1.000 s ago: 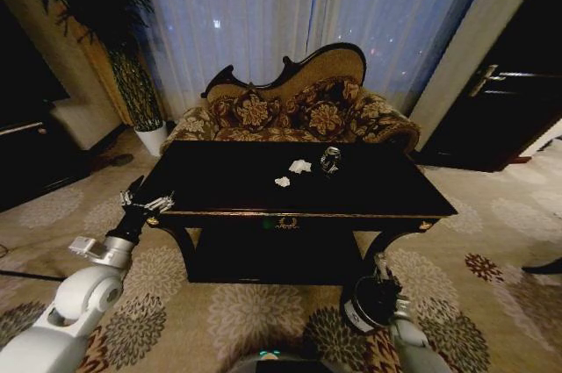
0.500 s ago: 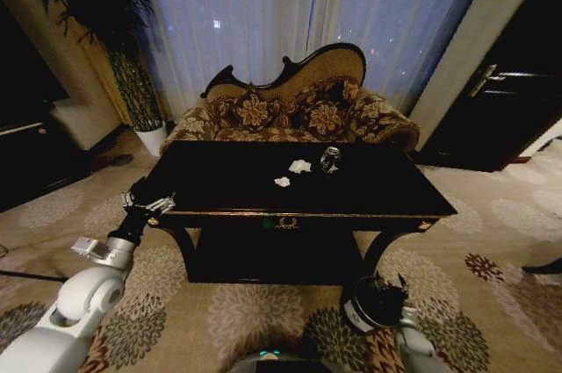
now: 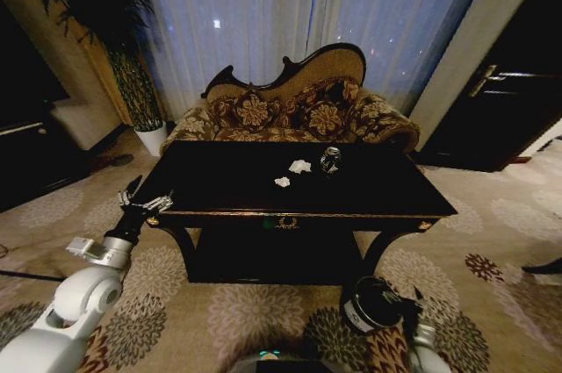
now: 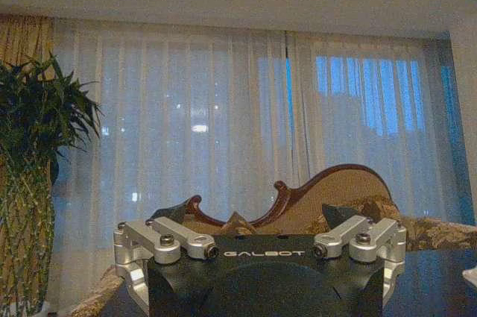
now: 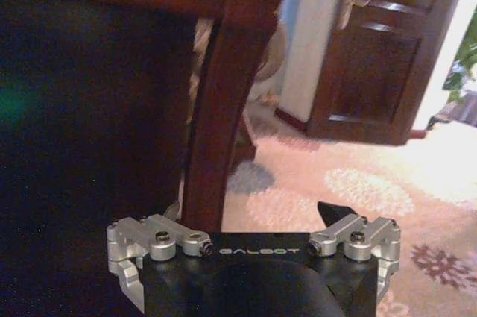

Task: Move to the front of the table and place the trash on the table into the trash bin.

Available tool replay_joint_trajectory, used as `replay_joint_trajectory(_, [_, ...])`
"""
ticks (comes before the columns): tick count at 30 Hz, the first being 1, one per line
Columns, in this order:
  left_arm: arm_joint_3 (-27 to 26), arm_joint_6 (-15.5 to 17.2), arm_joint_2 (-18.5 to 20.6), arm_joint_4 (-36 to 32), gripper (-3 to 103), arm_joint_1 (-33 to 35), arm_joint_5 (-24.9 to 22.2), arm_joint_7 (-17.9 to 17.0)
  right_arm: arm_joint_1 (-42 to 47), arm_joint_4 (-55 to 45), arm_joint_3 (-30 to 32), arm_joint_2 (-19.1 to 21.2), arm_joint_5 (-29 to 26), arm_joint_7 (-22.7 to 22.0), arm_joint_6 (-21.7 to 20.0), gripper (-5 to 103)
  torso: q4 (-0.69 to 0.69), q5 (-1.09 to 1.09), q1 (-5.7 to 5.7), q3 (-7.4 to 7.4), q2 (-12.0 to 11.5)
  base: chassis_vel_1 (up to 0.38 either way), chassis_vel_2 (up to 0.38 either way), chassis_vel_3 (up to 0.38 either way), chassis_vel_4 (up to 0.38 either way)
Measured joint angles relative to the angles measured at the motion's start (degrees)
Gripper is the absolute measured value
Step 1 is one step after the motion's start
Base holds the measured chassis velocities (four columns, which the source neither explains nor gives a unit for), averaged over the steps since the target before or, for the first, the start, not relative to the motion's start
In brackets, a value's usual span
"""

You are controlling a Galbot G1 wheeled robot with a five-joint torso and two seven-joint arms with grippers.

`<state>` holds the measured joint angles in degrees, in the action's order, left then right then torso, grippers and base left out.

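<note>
The glossy black table [image 3: 219, 189] stands right in front of me, before a sofa. Trash lies on its far middle: two white paper lumps [image 3: 300, 165] [image 3: 282, 182] and a small shiny clear piece [image 3: 330, 160]. On the carpet by the table's front right leg stands the round dark trash bin [image 3: 363, 304] with a white label band. My left gripper [image 3: 140, 201] [image 4: 257, 212] is open, held up near the table's front left corner. Low beside the bin, on its right, is my open right gripper [image 3: 414, 304] [image 5: 253, 212], facing the table leg [image 5: 216, 123].
An ornate patterned sofa [image 3: 290, 110] stands behind the table, in front of sheer curtains. A tall plant in a white pot [image 3: 151, 138] is at the far left, a dark wooden door [image 3: 505, 110] at the right. Patterned carpet surrounds the table.
My right gripper has slid rightward and higher, from in front of the bin to its right side. The left arm has barely shifted. The trash has not moved.
</note>
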<state>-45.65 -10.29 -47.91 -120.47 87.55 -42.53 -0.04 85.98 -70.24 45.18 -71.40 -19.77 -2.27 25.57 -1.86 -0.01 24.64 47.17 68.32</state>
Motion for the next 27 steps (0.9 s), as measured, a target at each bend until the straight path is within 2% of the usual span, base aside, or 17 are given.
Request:
replay_joint_trajectory(3, [-0.11,-0.07,-0.37,0.09,100,0.01,-0.04,0.18,4.84,-6.03,2.01,-1.59,-1.72,-0.33,1.55,100,0.04,0.0,0.0,0.0,0.0,0.0,0.0,0.0,0.0])
replay_joint_trajectory(6, [-0.38,-0.13,-1.12,0.19,100,0.43,-0.13,0.31,10.96,-11.87,4.05,-3.21,-2.91,-0.04,3.83,100,-0.01,0.01,0.0,0.0,0.0,0.0,0.0,0.0,0.0])
replay_joint_trajectory(13, [-1.19,-0.46,-1.65,0.47,100,1.05,-0.25,0.6,17.62,-20.78,6.95,-3.64,-5.22,3.26,6.47,100,0.0,0.01,-0.01,-0.01,0.0,0.0,0.0,0.0,0.0])
replay_joint_trajectory(17, [-2.57,-0.88,-1.37,0.78,100,2.04,-0.87,1.05,21.15,-29.99,10.35,-1.85,-8.32,5.81,6.7,100,0.02,0.01,-0.01,0.0,0.0,0.0,0.0,0.0,0.0])
replay_joint_trajectory(23, [-3.07,-1.0,-1.29,1.06,100,2.18,-1.23,1.2,22.56,-34.16,13.59,0.75,-9.53,8.19,7.36,100,0.01,0.01,-0.01,0.0,0.0,0.0,0.0,0.0,0.0])
replay_joint_trajectory(27, [-3.09,-1.01,-1.52,1.16,100,2.11,-1.28,1.26,22.6,-37.11,14.46,3.08,-10.28,8.43,5.83,100,0.0,0.01,0.0,0.0,0.0,0.0,0.0,0.0,0.0])
